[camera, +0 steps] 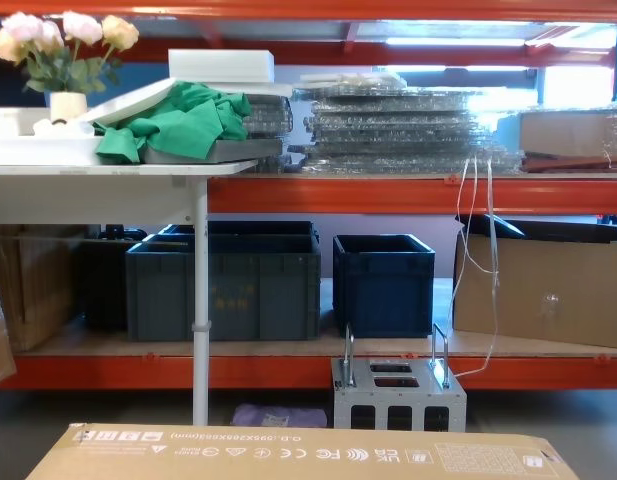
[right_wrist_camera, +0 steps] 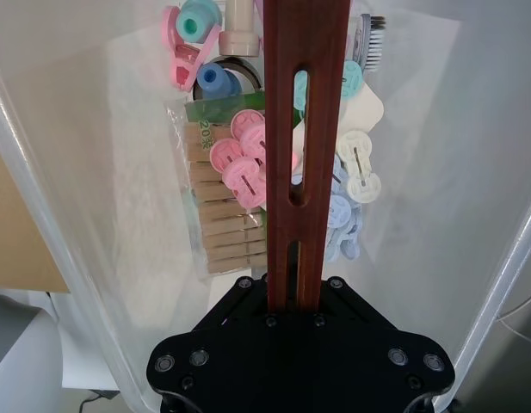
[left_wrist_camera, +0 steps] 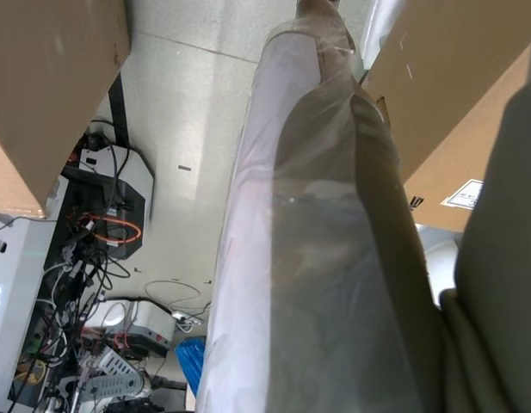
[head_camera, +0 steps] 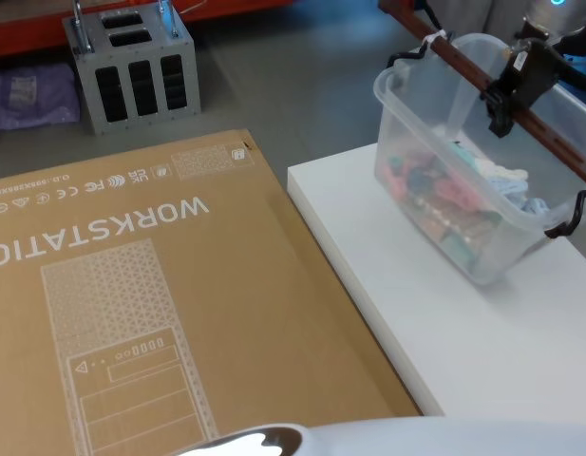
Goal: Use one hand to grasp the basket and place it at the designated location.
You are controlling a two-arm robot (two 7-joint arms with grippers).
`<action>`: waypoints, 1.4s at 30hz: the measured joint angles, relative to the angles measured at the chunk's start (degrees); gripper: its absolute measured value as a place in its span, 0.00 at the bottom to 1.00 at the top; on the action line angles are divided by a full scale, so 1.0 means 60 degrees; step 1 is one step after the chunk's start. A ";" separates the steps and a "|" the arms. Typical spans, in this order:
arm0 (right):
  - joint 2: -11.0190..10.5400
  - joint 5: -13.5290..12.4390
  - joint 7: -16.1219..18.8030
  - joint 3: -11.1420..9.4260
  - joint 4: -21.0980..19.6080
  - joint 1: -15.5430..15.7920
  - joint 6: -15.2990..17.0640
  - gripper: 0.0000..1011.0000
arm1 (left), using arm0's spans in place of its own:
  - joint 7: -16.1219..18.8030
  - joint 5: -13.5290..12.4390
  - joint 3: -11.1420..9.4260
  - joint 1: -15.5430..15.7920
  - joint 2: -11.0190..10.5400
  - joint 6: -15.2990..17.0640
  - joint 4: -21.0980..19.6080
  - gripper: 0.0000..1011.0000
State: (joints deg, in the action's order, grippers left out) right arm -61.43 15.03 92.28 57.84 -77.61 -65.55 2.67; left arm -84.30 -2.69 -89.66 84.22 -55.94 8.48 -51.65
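One right gripper (head_camera: pixel 502 95) clamps one basket (head_camera: pixel 416 114) (by its handle (right_wrist_camera: pixel 278 129)).

Head view: aimed forward and down, cardboard box (head_camera: pixel 131 285) and white table (head_camera: pixel 444 323) seen close. Chest view: set lower, aimed level at far shelving (camera: pixel 388 190). Cardboard box and grey metal box (camera: pixel 398 395) shared by both. Right wrist view: pointed along bar handle (right_wrist_camera: pixel 304 129) into basket (right_wrist_camera: pixel 84 155), very near. Left wrist view: aimed at floor (left_wrist_camera: pixel 196 112), plastic-wrapped object (left_wrist_camera: pixel 308 258) close.
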 joint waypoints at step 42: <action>0.1061 0.0399 0.0309 0.1048 -0.1578 -0.0779 -0.0917 0.00 | 0.0000 0.0004 0.0000 0.0000 0.0003 0.0000 -0.0007 0.00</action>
State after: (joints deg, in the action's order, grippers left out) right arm -55.06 17.43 94.13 64.13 -87.08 -70.22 -2.84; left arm -84.30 -2.67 -89.66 84.22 -55.92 8.49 -51.69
